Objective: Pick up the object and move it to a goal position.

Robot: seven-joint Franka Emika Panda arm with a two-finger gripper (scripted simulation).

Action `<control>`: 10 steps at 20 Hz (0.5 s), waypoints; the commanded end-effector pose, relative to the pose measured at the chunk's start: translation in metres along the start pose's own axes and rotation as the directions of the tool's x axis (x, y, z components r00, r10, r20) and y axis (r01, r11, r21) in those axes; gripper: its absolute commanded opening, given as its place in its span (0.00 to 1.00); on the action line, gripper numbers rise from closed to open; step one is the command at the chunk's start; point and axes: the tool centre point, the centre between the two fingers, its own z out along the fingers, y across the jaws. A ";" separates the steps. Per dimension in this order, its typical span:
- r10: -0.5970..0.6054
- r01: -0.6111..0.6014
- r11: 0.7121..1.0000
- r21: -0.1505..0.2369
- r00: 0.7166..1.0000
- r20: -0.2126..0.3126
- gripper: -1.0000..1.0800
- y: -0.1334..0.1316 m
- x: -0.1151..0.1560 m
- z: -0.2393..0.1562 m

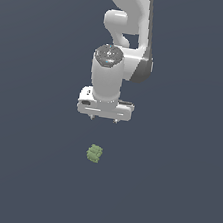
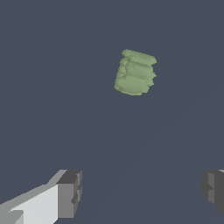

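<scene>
The object (image 1: 94,153) is a small olive-green ridged lump lying on the dark grey floor in the exterior view, nearer the camera than the arm. It also shows in the wrist view (image 2: 135,72), lying apart from the fingers. My white gripper (image 1: 104,119) hangs above the floor, pointing down, with the object clear of it. In the wrist view the gripper (image 2: 142,194) is open and empty; one grey fingertip (image 2: 70,192) and the other stand far apart.
A plain dark grey floor (image 1: 172,193) fills both views. The white arm (image 1: 126,30) rises toward the top of the exterior view. Nothing else stands near the object.
</scene>
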 end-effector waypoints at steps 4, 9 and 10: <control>-0.012 0.012 1.000 -0.002 1.000 -0.004 0.96 -0.003 0.002 -0.002; -0.067 0.067 0.998 -0.013 0.998 -0.020 0.96 -0.013 0.006 -0.012; -0.073 0.073 0.997 -0.014 0.997 -0.021 0.96 -0.014 0.006 -0.013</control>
